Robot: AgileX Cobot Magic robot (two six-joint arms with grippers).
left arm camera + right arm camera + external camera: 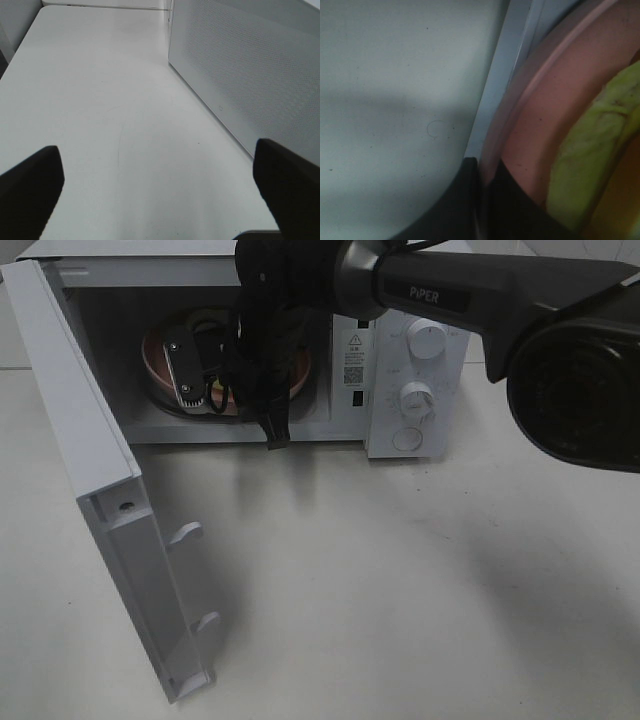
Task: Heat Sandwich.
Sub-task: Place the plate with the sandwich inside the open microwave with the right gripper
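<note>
From above there is one white microwave [385, 440] on the worktop [400, 590], its single door [70, 390] swung wide; the door's edge carries two latch hooks [186, 532]; the control panel has two knobs [427, 339] and one round button [408, 439] below them; one pink plate [157, 362] lies inside the cavity; the right arm [450, 290] reaches into the opening from the right and covers most of the plate, so I cannot make out the food from here.

At the left wrist, the left gripper [155, 150] hangs released over bare worktop, two dark fingers spread wide, just beside a dotted white panel [250, 65].

At the right wrist, the right gripper [482, 170] is clenched on the plate's rim; one sandwich [590, 165] lies on that plate, inside the microwave; only its pale yellow-green edge shows, its length running roughly alongside the rim; which way the whole sandwich points I cannot tell.
</note>
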